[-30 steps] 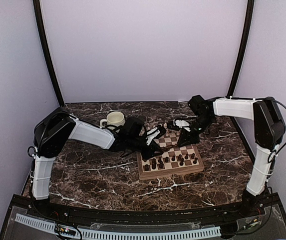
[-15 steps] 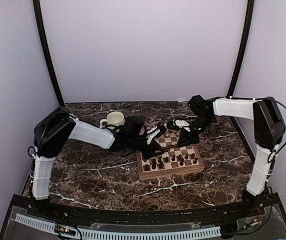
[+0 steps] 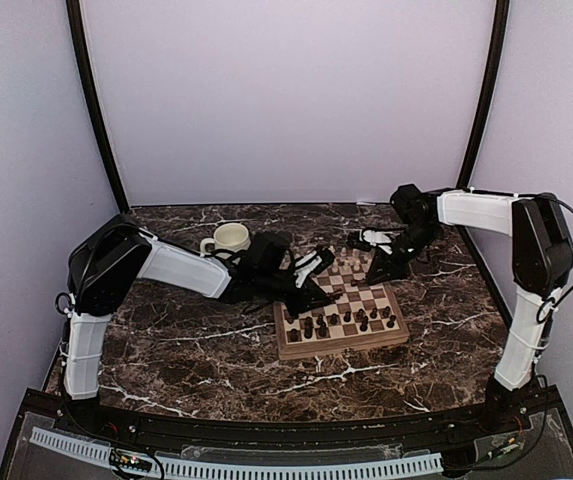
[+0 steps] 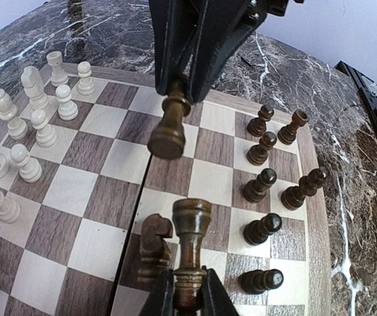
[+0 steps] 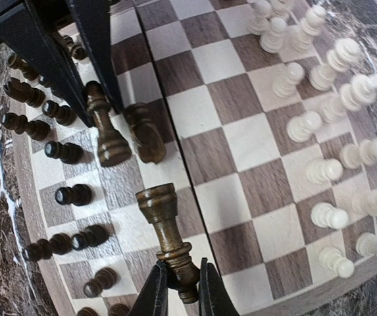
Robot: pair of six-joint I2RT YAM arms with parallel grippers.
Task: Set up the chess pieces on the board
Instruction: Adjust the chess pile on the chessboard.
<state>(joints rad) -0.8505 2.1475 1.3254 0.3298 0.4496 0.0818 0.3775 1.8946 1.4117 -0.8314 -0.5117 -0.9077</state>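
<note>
At the centre of the overhead frame, the board (image 3: pixel 341 350) lies on the marble tabletop (image 3: pixel 186 350). A cream mug (image 3: pixel 230 238) stands to its upper left, apart from it. Both arms extend over the board.

Left gripper (image 4: pixel 187 282): jaws narrow, clamped on the upper part of the left-held dark piece (image 4: pixel 191 227). The piece's base points away from the wrist camera, low over the squares and just beside a standing dark knight (image 4: pixel 154 240). Whether it touches the board cannot be told.

Right gripper (image 5: pixel 178 275): jaws narrow, clamped in the same way on the right-held dark piece (image 5: pixel 162 217), which appears lifted off the squares.

Other dark pieces (image 4: pixel 267 184) stand in two loose rows at the right of the left wrist frame. White pieces (image 4: pixel 33 125) cluster at its left edge, all on the board.
</note>
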